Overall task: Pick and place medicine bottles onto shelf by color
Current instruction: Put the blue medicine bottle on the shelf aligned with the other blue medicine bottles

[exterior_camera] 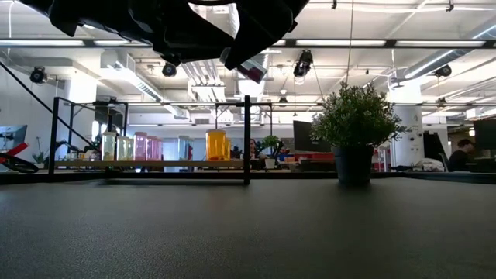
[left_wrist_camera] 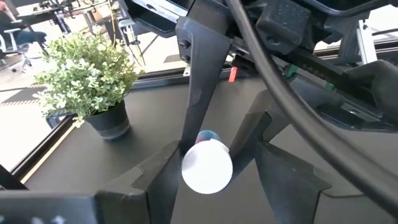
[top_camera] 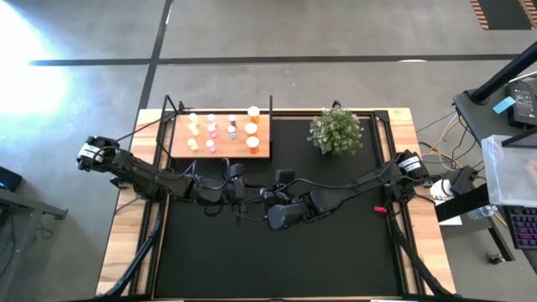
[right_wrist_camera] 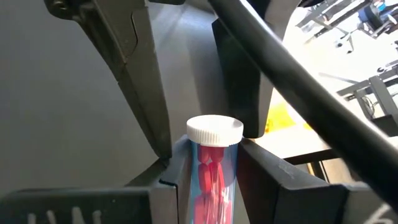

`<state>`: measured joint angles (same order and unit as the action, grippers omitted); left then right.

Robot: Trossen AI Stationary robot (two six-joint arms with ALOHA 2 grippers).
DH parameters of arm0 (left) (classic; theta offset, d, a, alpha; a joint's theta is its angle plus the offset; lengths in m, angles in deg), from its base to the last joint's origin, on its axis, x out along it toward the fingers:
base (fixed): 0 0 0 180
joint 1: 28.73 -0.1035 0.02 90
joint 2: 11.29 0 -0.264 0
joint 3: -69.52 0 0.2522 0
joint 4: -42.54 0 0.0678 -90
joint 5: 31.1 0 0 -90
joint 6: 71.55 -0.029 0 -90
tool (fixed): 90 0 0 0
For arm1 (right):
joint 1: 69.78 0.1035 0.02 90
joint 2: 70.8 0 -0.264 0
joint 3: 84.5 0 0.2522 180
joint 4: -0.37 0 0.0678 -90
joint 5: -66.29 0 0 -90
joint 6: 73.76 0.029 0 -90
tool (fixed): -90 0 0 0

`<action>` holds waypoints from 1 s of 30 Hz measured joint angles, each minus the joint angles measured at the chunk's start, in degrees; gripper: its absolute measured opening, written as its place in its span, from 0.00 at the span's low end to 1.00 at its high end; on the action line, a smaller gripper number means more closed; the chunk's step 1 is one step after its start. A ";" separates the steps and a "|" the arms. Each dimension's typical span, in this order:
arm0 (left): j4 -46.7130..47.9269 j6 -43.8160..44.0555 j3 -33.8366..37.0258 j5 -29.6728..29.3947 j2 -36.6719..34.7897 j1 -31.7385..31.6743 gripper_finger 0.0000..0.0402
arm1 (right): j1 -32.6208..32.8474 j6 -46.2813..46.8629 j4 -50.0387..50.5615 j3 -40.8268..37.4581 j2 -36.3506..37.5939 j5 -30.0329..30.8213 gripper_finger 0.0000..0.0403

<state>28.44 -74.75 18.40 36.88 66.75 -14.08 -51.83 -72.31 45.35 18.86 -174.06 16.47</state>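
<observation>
Bottle [right_wrist_camera: 213,168] of red pills sits clenched in the right gripper [right_wrist_camera: 208,165], unseen from overhead; left gripper's [left_wrist_camera: 208,165] grip unclear.

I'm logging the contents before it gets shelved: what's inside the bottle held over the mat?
The bottle between both hands, the right hand and the left hand, shows red capsule-like pieces through its clear wall. The white cap and the fingers hide the rest, so no count.

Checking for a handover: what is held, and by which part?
A white-capped bottle with pink contents sits between both grippers: the right gripper on its body, the left gripper near its cap.
</observation>
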 joint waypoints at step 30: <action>0.47 -0.59 0.11 0.09 -0.17 -0.04 0.24 | 0.02 5.50 -0.19 0.03 0.05 -0.05 0.45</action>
<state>28.91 -75.35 18.51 36.97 66.58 -14.12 -51.80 -66.81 45.16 18.89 -174.02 16.42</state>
